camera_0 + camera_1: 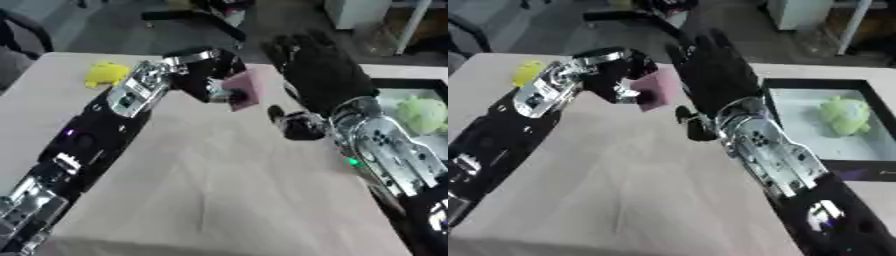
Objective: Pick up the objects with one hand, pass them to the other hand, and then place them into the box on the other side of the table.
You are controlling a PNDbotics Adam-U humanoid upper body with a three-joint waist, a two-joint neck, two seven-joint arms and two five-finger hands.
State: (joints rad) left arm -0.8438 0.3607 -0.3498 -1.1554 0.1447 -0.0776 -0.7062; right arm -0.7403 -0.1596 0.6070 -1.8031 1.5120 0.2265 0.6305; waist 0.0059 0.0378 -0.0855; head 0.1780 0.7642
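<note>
Two hands meet above the table: the left hand [619,75] pinches a pink block [659,88], seemingly light and stiff, just beside the right hand [715,70], whose fingers spread wide to take its free edge.

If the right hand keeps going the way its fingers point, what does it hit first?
The right hand is open, fingers pointing at the table's far edge. The pink block in the left hand sits beside it, not ahead. The way looks free, though depth is unclear.
</note>
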